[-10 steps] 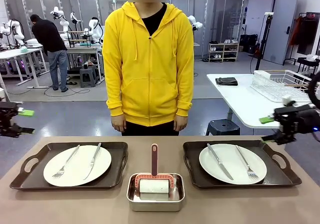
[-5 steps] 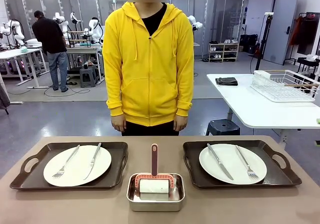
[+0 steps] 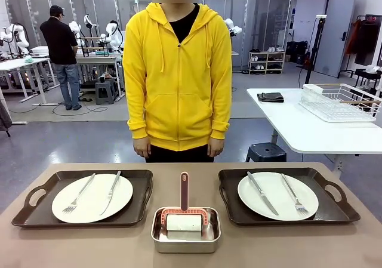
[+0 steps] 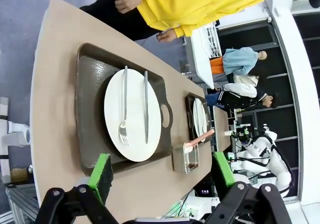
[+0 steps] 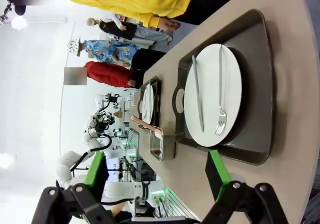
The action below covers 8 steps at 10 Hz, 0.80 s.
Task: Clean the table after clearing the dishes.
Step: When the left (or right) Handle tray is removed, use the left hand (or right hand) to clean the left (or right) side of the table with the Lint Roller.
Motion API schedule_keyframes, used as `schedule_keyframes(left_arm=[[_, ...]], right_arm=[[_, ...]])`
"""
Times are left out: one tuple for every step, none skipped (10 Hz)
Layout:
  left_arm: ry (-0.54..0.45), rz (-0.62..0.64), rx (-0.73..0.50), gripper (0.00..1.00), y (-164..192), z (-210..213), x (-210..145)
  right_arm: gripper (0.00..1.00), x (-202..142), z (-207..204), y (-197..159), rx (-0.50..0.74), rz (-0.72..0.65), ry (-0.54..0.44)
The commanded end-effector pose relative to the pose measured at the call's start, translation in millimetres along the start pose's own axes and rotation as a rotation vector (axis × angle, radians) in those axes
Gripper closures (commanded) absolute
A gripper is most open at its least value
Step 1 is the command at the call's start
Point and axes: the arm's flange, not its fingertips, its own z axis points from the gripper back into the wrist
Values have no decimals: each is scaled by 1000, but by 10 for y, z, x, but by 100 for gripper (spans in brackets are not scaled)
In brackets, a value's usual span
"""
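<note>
Table point(image 3: 286, 244) set with dishes; both grippers spread and holding nothing.
The left gripper point(image 4: 161, 173) and right gripper point(image 5: 156, 171) hang above the table ends, fingers wide apart. The left plate point(image 3: 122, 199) and right plate point(image 3: 250, 203), each carrying a knife and fork, rest on the left tray point(image 3: 138, 181) and right tray point(image 3: 230, 181). Between the trays, at the near edge, a steel pan point(image 3: 185, 245) holds a pink-handled roller point(image 3: 184, 222). A person point(image 3: 177, 71) stands at the far edge, arms down.
</note>
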Motion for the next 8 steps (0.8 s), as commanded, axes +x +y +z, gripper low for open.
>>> schedule_keyframes(left_arm=[[-4,-3,-8,0,1,34,-20],[-4,-3,-8,0,1,34,-20],[-4,-3,-8,0,1,34,-20],[-4,-3,-8,0,1,34,-20],[-4,-3,-8,0,1,34,-20],[-4,-3,-8,0,1,34,-20],[-4,-3,-8,0,1,34,-20],[-4,-3,-8,0,1,34,-20]], right_arm=[[0,-11,16,3,7,1,1],[0,-11,16,3,7,1,1],[0,-11,16,3,7,1,1],[0,-11,16,3,7,1,1],[0,-11,16,3,7,1,1],[0,-11,16,3,7,1,1],[0,-11,16,3,7,1,1],[0,-11,16,3,7,1,1]])
